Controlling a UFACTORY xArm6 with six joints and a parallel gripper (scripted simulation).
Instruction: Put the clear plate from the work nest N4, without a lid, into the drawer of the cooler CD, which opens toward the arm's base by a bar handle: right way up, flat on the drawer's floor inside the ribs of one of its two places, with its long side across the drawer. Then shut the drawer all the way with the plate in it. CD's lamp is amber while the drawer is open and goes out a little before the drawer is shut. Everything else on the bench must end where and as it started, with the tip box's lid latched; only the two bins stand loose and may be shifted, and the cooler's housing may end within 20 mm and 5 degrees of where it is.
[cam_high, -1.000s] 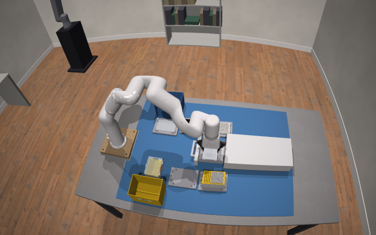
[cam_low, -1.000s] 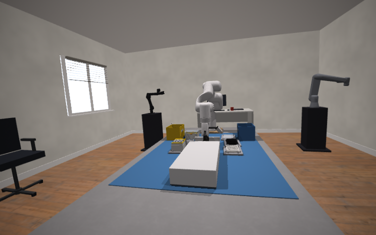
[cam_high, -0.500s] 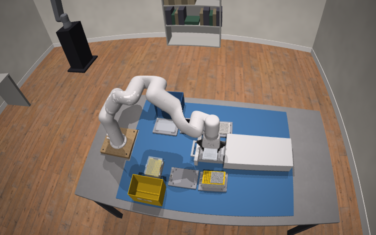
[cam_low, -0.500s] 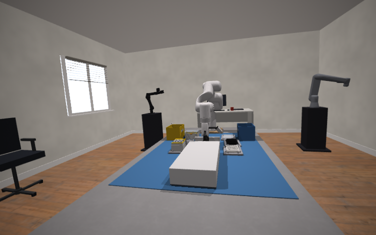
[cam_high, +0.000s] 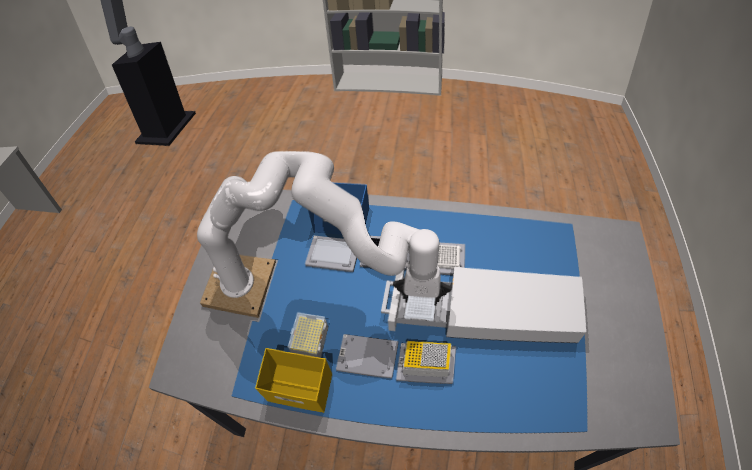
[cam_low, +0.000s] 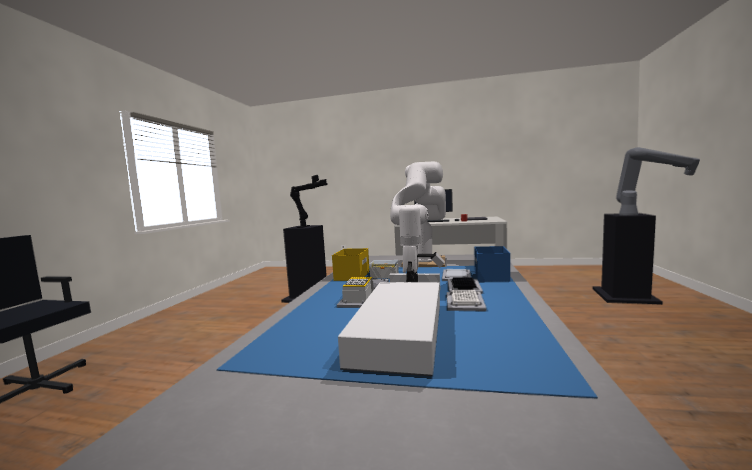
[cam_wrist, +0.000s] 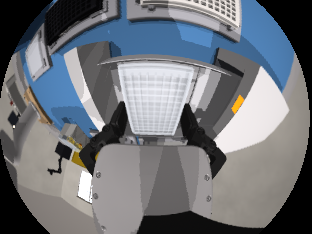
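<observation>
The white cooler CD (cam_high: 515, 304) has its drawer (cam_high: 413, 320) pulled out toward the arm's base, with the bar handle (cam_high: 384, 302) at its front. My gripper (cam_high: 419, 299) points straight down over the drawer and is shut on the clear plate (cam_high: 419, 308). The plate is level, without a lid, with its long side across the drawer. In the wrist view the plate (cam_wrist: 156, 97) sits between the two black fingers of the gripper (cam_wrist: 155, 128), and the amber lamp (cam_wrist: 238, 103) is lit. I cannot tell whether the plate touches the drawer's floor.
Beside the cooler are a yellow tip box (cam_high: 427, 354), an empty grey nest (cam_high: 367, 355), a yellowish plate (cam_high: 307, 332) and a yellow bin (cam_high: 293, 377). On the far side are a blue bin, a lidded plate (cam_high: 331, 253) and a white grid plate (cam_high: 449, 254).
</observation>
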